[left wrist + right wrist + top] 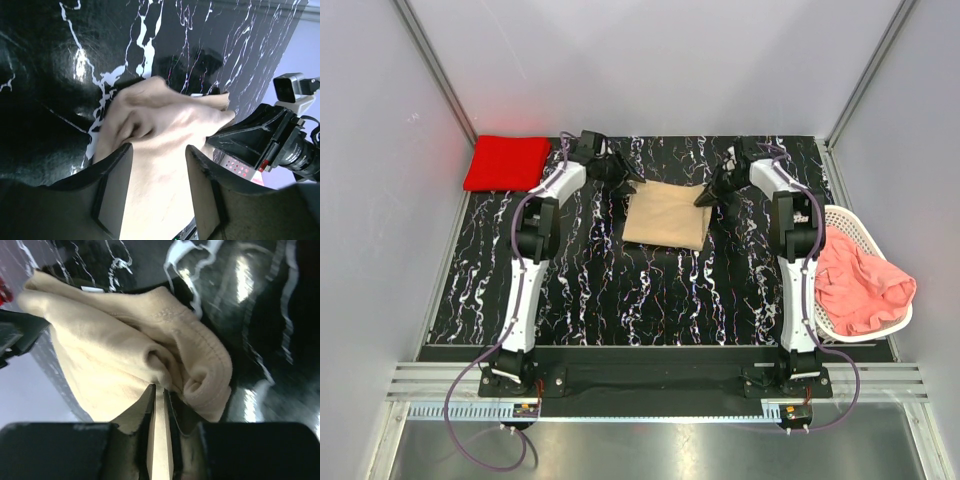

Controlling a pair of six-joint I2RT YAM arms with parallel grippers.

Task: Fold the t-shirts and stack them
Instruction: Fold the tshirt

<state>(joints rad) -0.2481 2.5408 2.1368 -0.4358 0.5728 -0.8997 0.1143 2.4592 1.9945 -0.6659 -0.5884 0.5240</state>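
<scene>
A tan t-shirt [665,215] lies folded in a rough rectangle at the back middle of the table. My left gripper [620,182] is at its far left corner. In the left wrist view this gripper [159,170] is open, its jaws wide apart with the tan cloth [160,125] between and under them. My right gripper [710,196] is at the far right corner. In the right wrist view it [159,390] is shut on a bunched fold of the tan shirt [115,350]. A red t-shirt [507,162] lies folded at the back left. A salmon-pink t-shirt [860,285] lies crumpled in the basket.
A white lattice basket [848,222] stands at the right edge of the black marbled table [620,300], beside the right arm. Grey walls enclose the back and both sides. The right arm's wrist and camera [295,145] show close by in the left wrist view.
</scene>
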